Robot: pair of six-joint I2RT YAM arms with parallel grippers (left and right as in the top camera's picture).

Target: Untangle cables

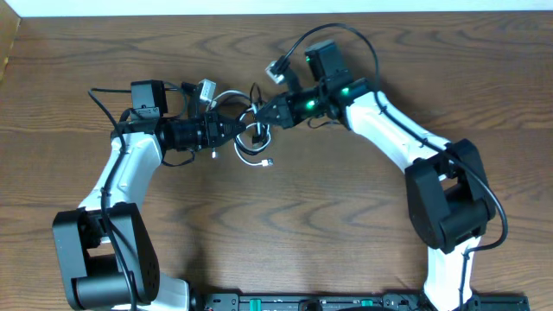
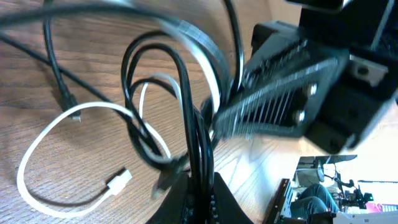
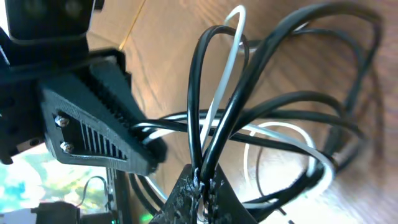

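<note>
One black cable [image 2: 193, 137], one white cable [image 2: 93, 106]; table [image 1: 285, 233] brown wood grain; arms [image 1: 125, 168] white, black joints.

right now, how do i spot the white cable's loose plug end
On the wooden table, find the middle, where the left gripper and right gripper meet, both shut on the tangled cables. Just below them in the overhead view, the white cable loops flat on the wood. Its plug is the small white tip lying free, unlike the black cable pinched above.
</note>
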